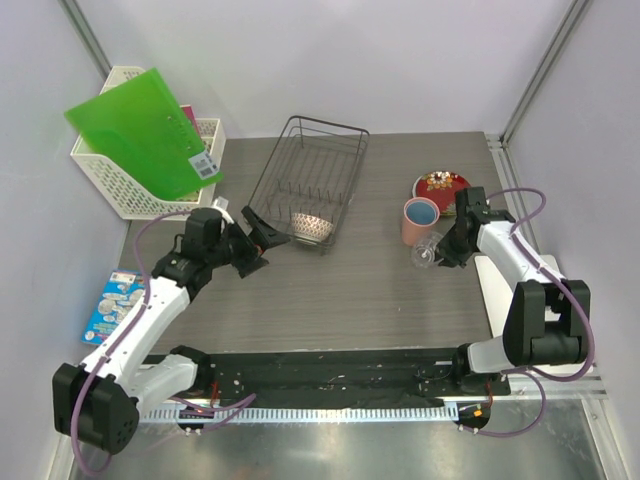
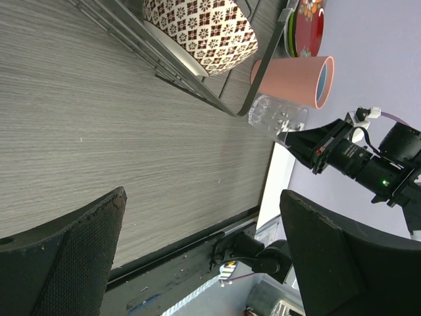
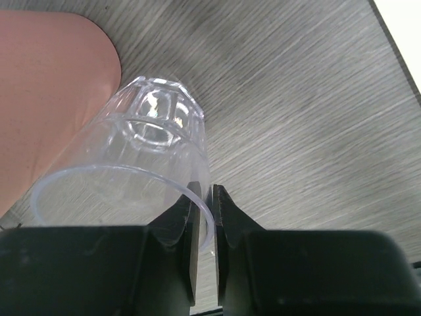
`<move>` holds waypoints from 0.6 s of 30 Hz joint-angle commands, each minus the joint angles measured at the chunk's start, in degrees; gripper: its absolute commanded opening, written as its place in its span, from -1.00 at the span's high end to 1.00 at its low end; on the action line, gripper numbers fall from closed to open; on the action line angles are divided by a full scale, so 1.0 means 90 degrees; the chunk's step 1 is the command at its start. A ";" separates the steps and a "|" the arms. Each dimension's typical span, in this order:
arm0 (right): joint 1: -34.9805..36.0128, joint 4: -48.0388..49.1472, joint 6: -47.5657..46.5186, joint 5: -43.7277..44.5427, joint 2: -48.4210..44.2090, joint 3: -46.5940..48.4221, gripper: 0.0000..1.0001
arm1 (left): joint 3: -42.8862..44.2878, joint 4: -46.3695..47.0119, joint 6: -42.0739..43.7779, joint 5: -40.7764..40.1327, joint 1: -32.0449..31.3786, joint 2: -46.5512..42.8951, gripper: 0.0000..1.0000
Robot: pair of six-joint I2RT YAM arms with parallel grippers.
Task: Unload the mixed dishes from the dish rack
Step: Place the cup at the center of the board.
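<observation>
The black wire dish rack [image 1: 305, 180] stands at the table's back middle and holds a white bowl with a reddish pattern [image 1: 312, 228], also in the left wrist view [image 2: 204, 33]. My left gripper [image 1: 262, 245] is open and empty just left of the rack's near corner [image 2: 197, 85]. My right gripper [image 1: 445, 255] is shut on the rim of a clear glass [image 3: 131, 164], tilted low over the table beside a pink cup with a blue inside [image 1: 419, 220]. A red patterned plate [image 1: 441, 184] lies on a yellow-green plate behind the cup.
A white lattice basket [image 1: 100, 175] with a green folder [image 1: 145, 130] stands at the back left. A blue packet [image 1: 112, 305] lies at the left edge. A white board [image 1: 497, 290] lies at the right edge. A black rail runs along the near edge.
</observation>
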 commanded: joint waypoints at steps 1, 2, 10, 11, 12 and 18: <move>-0.0025 0.0205 -0.0347 -0.0185 -0.0080 -0.0172 0.62 | -0.0066 0.0050 0.0016 0.0054 0.0032 0.0011 -0.95; -0.0015 0.0196 -0.0367 -0.0398 -0.0187 -0.0182 0.58 | -0.0066 0.0050 0.0016 0.0015 0.0032 0.0011 -0.96; -0.0015 -0.0107 -0.0552 -0.0644 -0.0754 -0.0162 0.34 | 0.0051 0.0079 0.0133 -0.0034 0.0032 0.0069 -1.00; -0.0015 -0.0156 -0.0553 -0.0654 -0.0870 -0.0114 0.32 | 0.0070 0.0079 0.0163 -0.0024 0.0032 0.0079 -1.00; -0.0015 -0.0214 -0.0572 -0.0664 -0.0920 -0.0094 0.31 | 0.0080 0.0060 0.0182 -0.0024 0.0032 0.0089 -1.00; -0.0015 -0.0566 -0.0631 -0.0878 -0.1446 0.0150 0.25 | 0.0129 0.0050 0.0299 -0.0054 0.0032 0.0108 -0.99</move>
